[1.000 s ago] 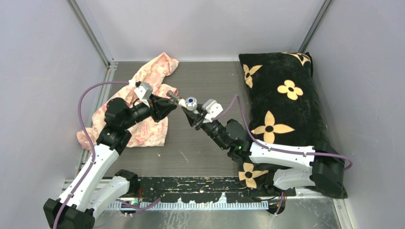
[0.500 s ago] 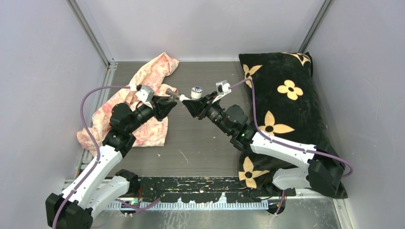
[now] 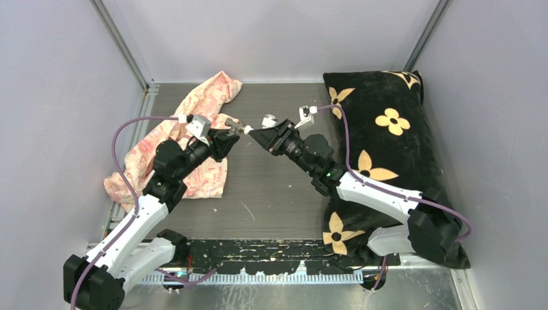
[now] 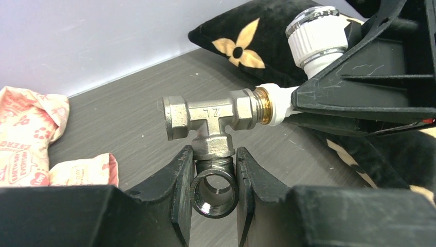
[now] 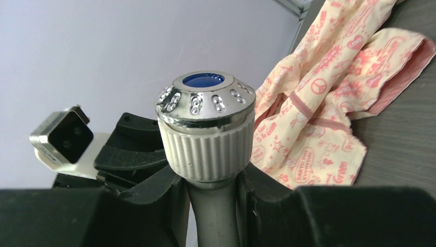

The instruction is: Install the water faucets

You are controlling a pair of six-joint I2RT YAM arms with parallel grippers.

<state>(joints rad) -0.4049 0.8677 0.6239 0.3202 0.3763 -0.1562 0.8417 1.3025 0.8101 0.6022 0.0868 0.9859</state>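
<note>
The water faucets meet in mid-air above the table's middle. My left gripper (image 4: 213, 154) is shut on the lower stem of a silver metal T-shaped fitting (image 4: 208, 116). The brass threaded tip (image 4: 263, 105) of the white plastic tap sits in the fitting's right-hand port. My right gripper (image 5: 208, 180) is shut on the tap's white stem, just under its ribbed knob (image 5: 205, 123) with the blue centre. In the top view the left gripper (image 3: 226, 137) and right gripper (image 3: 262, 137) face each other, with the fitting (image 3: 237, 129) between them.
A pink patterned cloth (image 3: 210, 97) lies at the back left, partly under the left arm. A black pillow with tan flowers (image 3: 388, 129) runs along the right side. Grey walls close in the table on three sides.
The right wrist has rolled, turning the tap so its knob swung from facing up toward the back wall. Both grippers shifted slightly toward the back and kept their grips.
</note>
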